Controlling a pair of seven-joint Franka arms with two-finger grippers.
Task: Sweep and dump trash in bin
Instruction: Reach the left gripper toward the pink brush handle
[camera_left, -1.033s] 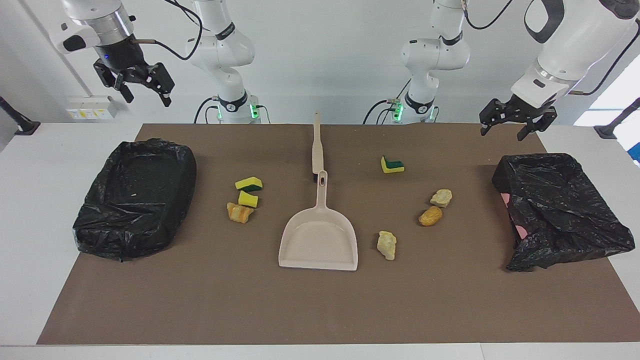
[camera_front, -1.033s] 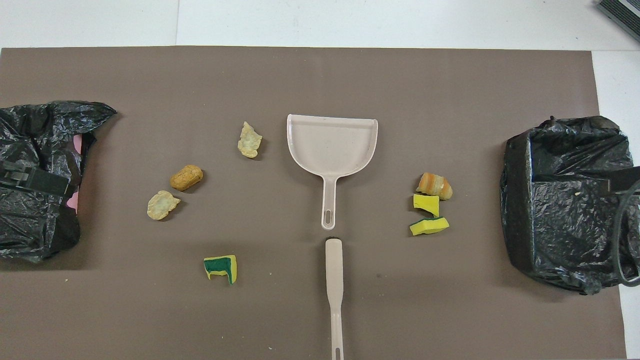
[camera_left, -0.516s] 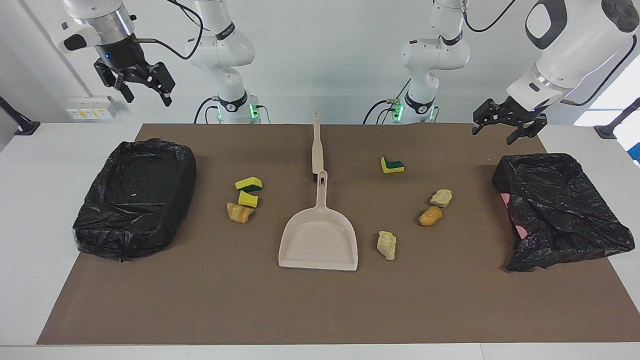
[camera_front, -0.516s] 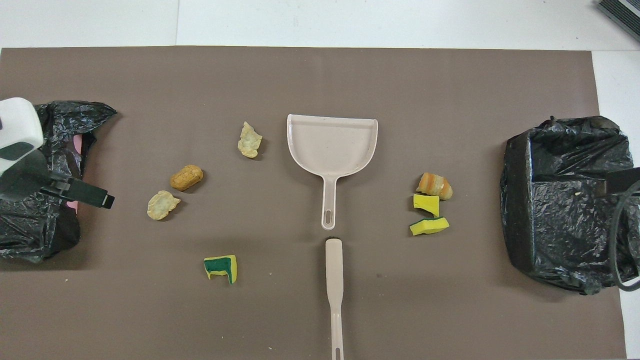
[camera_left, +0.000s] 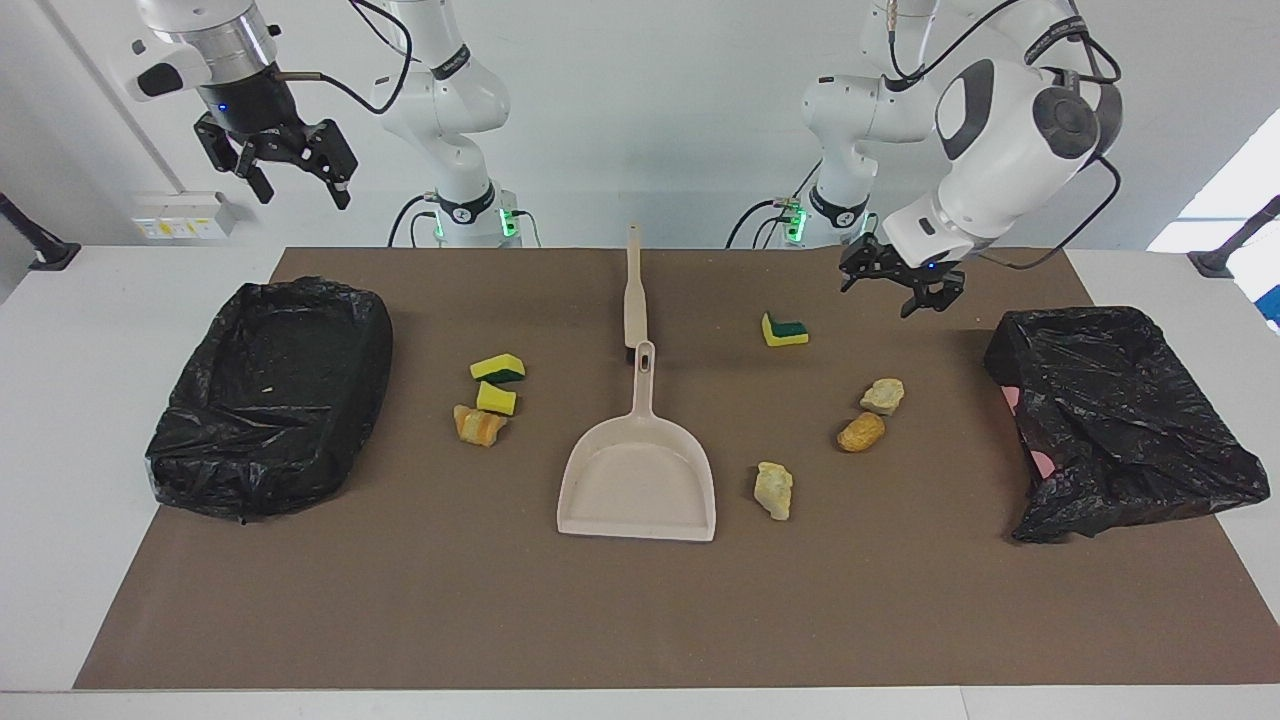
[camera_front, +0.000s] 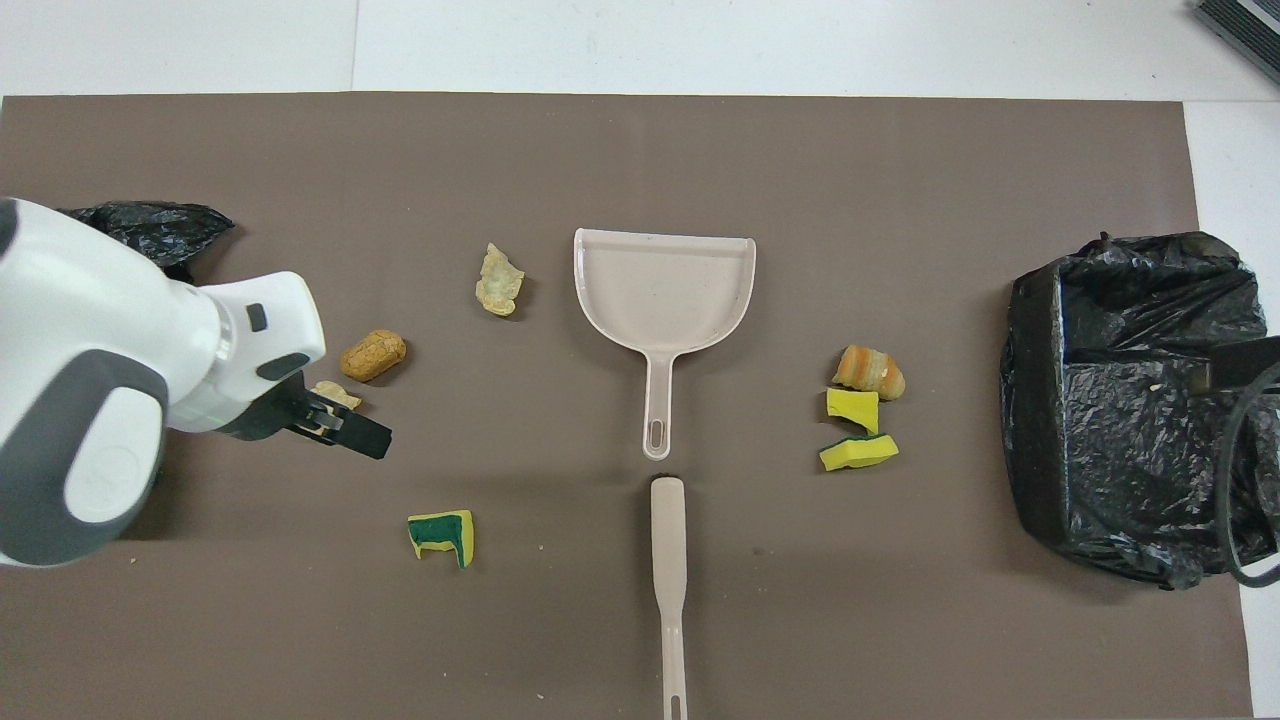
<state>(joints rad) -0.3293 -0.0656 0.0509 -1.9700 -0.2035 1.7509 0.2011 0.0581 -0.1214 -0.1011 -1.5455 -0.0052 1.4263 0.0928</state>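
over the brown mat (camera_left: 400, 600) near the green-backed sponge piece (camera_left: 785, 329), the left pincer (camera_left: 897, 287) hangs open and empty. high above the black-lined bin (camera_left: 270, 395) at its own end of the bench, the right pincer (camera_left: 290, 165) waits, also open, holding nothing. seven scraps of trash (camera_front: 372, 355) lie scattered on the mat either side of the beige dustpan (camera_left: 640, 480) and brush (camera_left: 634, 295).
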